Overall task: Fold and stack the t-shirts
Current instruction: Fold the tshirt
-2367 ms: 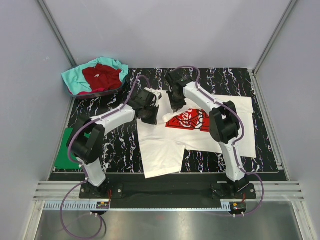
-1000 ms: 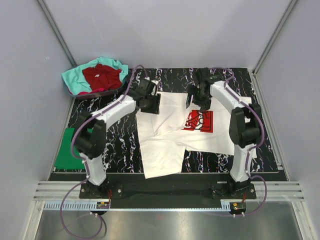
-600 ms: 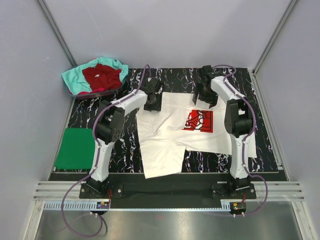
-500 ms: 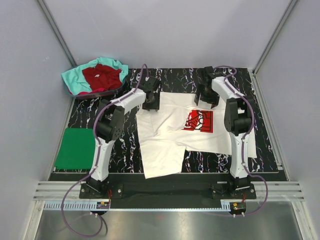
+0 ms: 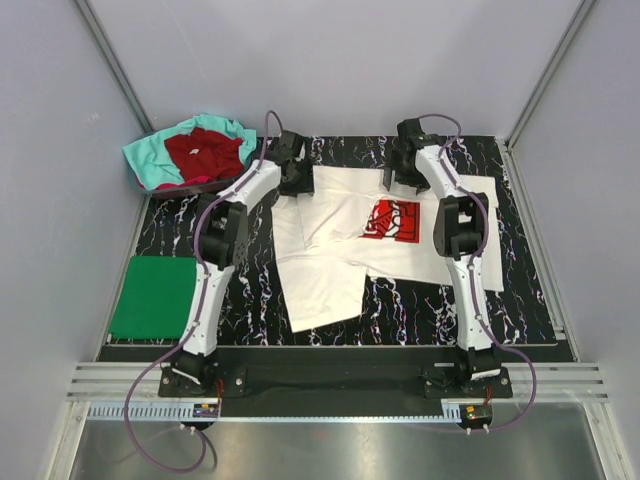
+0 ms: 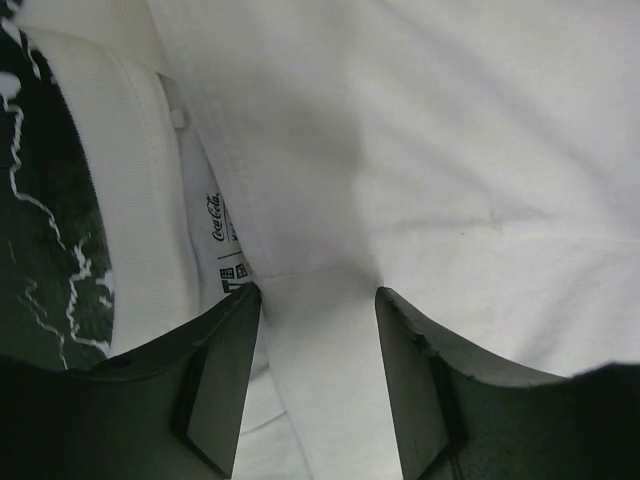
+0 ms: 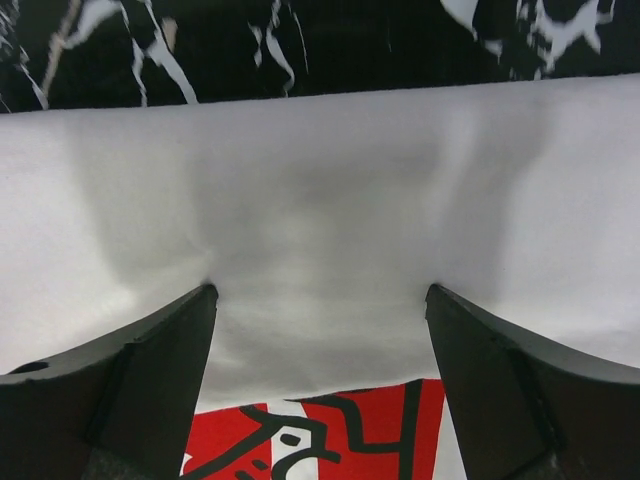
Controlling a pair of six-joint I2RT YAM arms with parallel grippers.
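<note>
The white t-shirt (image 5: 330,260) is being seen lying print side up across the middle of the black marbled table (image 5: 230,270). Its red chest print (image 5: 392,219) is sitting toward the far right, and one part is hanging down toward the near edge. Its far edge is being reached by both arms at full stretch. The left gripper (image 5: 294,178) is being set down at the shirt's far-left corner and the right gripper (image 5: 401,176) at the far edge just above the print. In the left wrist view, the fingers (image 6: 225,370) are being shown a modest way apart. A raised fold of white cloth is running up between them, just beside the collar band with its small printed label (image 6: 222,235). That fold is not actually being pinched. In the right wrist view, the fingers (image 7: 150,370) are being shown spread wide, unclenched. Their tips are being rested on slightly rumpled white cloth between the shirt's far hem and the top of the print. The green t-shirt (image 5: 152,297) is being seen lying folded flat at the table's left edge, well apart from the white one. The dark red t-shirt (image 5: 203,152) is being cradled on the teal t-shirt (image 5: 150,160) in a loose heap at the far-left corner.
</note>
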